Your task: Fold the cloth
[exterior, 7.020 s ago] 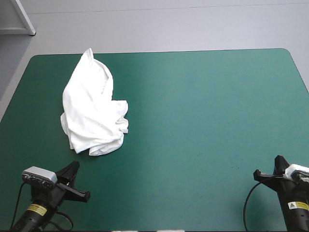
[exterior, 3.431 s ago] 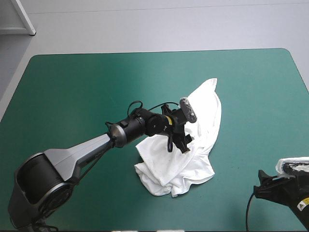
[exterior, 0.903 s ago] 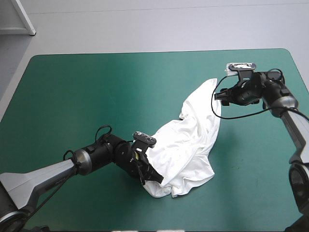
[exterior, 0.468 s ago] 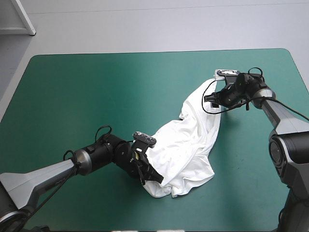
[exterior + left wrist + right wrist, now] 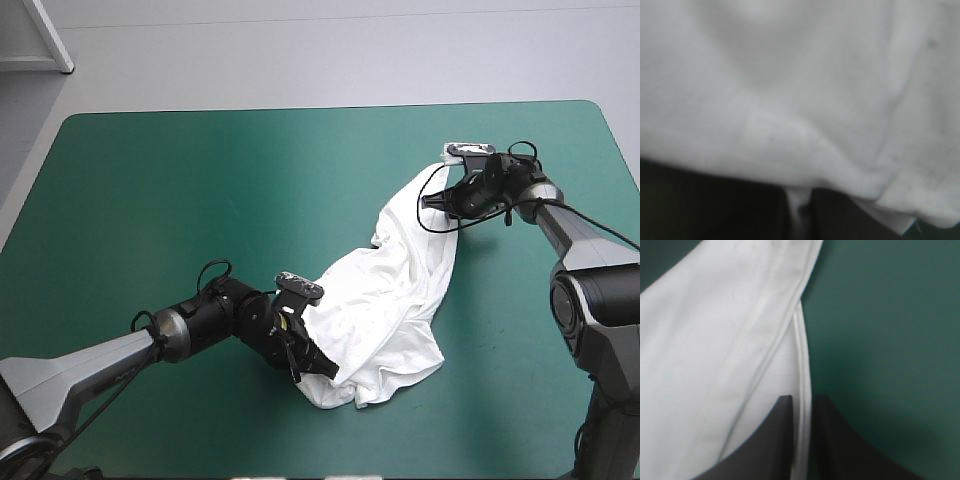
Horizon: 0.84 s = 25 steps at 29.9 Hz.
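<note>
The white T-shirt (image 5: pixel 390 300) lies crumpled in a long heap, running from the middle of the teal-green cover toward the far right. My left gripper (image 5: pixel 316 366) is at the heap's near left edge. In the left wrist view the left gripper (image 5: pixel 799 192) is shut on the T-shirt (image 5: pixel 800 90), and white cloth fills the rest of that view. My right gripper (image 5: pixel 438 203) is at the heap's far tip. In the right wrist view the right gripper (image 5: pixel 802 399) is closing on the T-shirt (image 5: pixel 715 355), with the stitched hem (image 5: pixel 801 360) running between its black fingers (image 5: pixel 782 440).
The teal-green cover (image 5: pixel 180 190) shows on every side of the heap. The table's far edge (image 5: pixel 330 107) runs a short way beyond the right gripper, and the rounded far right corner (image 5: pixel 598 108) lies further off to its side.
The left arm earlier dragged the T-shirt from the far left to the middle. Just before now the right gripper moved in to the far tip and began to close on the hem. The left arm stayed still.
</note>
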Motion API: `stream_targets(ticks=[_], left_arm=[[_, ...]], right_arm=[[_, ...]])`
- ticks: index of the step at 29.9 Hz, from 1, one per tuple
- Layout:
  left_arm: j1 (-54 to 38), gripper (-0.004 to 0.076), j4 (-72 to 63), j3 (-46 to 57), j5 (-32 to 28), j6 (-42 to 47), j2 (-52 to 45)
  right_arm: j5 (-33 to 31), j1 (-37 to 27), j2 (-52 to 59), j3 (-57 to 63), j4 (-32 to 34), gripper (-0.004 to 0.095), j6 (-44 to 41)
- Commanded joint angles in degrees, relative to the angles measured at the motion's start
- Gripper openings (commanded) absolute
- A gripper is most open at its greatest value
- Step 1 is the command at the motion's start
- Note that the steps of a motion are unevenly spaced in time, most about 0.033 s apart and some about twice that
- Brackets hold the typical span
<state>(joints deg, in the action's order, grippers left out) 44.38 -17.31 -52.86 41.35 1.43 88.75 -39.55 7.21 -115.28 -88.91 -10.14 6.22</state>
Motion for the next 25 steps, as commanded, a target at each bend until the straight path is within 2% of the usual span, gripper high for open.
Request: stream_targets(ticks=[1, 6, 11, 14, 19, 25], left_arm=[[0.0, -0.0010, -0.9, -1.3, -1.6, 0.5, -2.1], [0.0, -0.0010, 7.4, -6.4, 1.8, 4.6, -5.2], [0.0, -0.0010, 25.4, -15.7, 13.0, 12.8, -9.8], [0.0, -0.0010, 35.5, -22.4, 20.1, 13.7, -12.4], [0.0, -0.0010, 49.0, -34.3, 28.1, 13.7, -16.8], [0.0, -0.0010, 59.2, -44.8, 32.2, 13.0, -21.7]], right_arm=[[-0.8, -0.1, 2.4, -2.5, -0.7, -0.0010, 1.2], [-6.1, -0.1, 7.5, -8.0, -0.2, -0.0018, 1.2], [-12.3, -0.1, 15.6, -15.2, 0.2, -0.0017, 1.2], [-15.7, -0.1, 20.8, -18.6, 1.2, -0.0018, -0.4], [-21.0, -0.1, 28.6, -22.8, 6.4, -0.0018, -5.6], [-24.2, -0.1, 37.2, -25.1, 14.2, -0.0018, -9.9]])
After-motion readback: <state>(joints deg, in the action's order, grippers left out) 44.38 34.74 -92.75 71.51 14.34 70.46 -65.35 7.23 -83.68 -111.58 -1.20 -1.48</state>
